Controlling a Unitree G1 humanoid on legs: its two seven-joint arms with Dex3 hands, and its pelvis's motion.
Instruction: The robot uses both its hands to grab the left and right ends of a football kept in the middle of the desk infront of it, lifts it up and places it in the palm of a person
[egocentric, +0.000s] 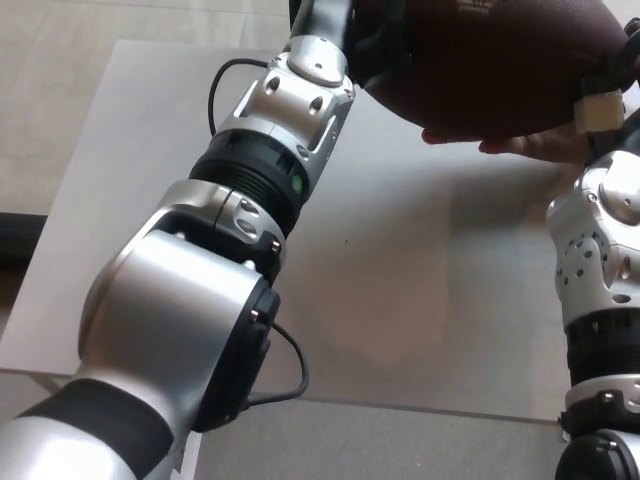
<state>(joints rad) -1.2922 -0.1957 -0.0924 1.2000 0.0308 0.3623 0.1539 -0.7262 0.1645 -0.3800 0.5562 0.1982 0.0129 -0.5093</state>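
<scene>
A dark brown football fills the top of the head view, raised above the grey desk. My left hand presses on its left end and my right hand on its right end, so both are shut on it. A person's hand lies palm up directly under the ball, its fingertips showing below the ball's lower edge. I cannot see whether the ball touches the palm. Most of each of my hands is cut off by the frame's top edge or hidden by the ball.
My left arm crosses the left half of the picture, and my right forearm stands along the right edge. The desk's near edge runs across the bottom, with floor beyond it.
</scene>
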